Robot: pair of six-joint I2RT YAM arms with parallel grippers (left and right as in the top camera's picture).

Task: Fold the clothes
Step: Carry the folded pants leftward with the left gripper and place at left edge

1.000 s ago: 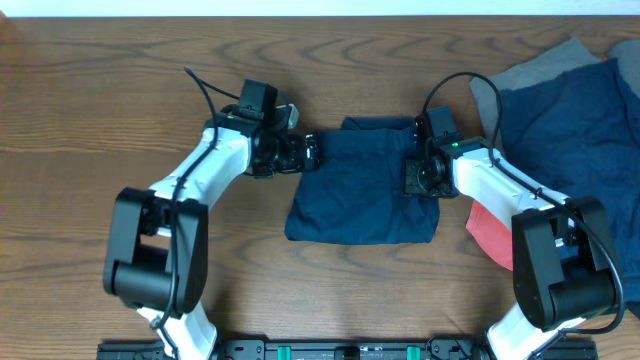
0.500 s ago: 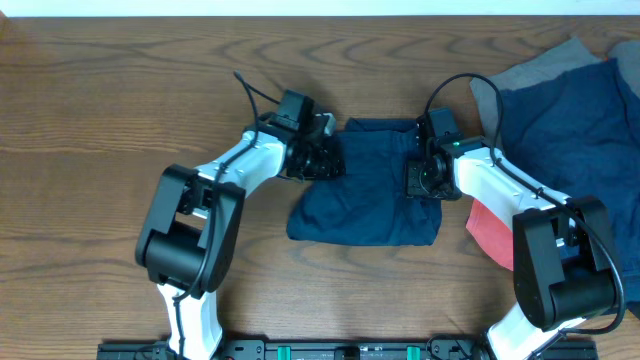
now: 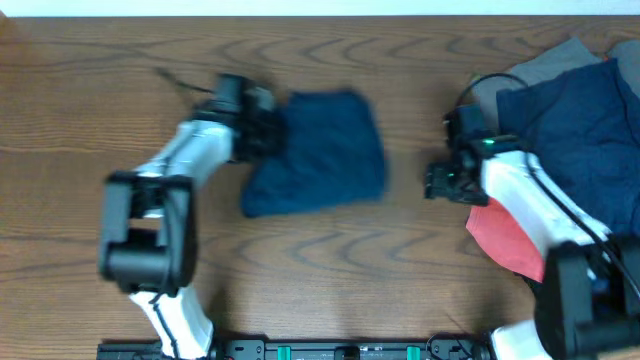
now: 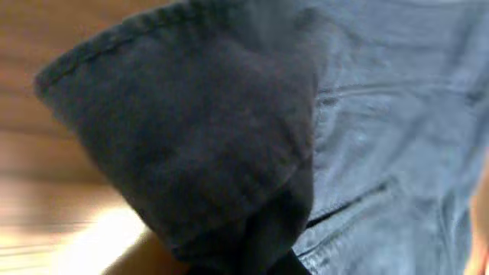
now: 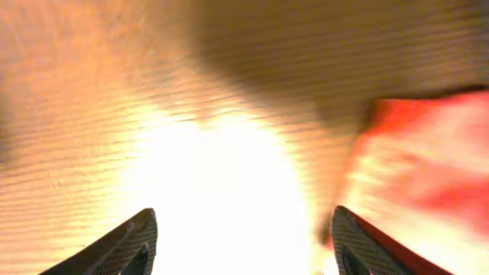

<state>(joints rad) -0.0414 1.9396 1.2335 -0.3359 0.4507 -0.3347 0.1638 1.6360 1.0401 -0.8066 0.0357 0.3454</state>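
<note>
— Where are the navy shorts point(image 3: 325, 155)?

— Folded, in the upper middle of the overhead view, lying on the table point(image 3: 330, 270) (all a bit blurred). My left gripper point(image 3: 266, 134) is clamped on their left edge. Bunched cloth fills my left wrist camera, and my fingers are buried in it.

— And your right?

— My right gripper point(image 3: 435, 184) hangs right of centre, jaws apart, well clear of the shorts. Its fingertips point(image 5: 137, 243) frame bare wood, and the red garment point(image 3: 505, 238) is just beside it. The navy and grey heap point(image 3: 570, 100) lies in the upper right.
</note>
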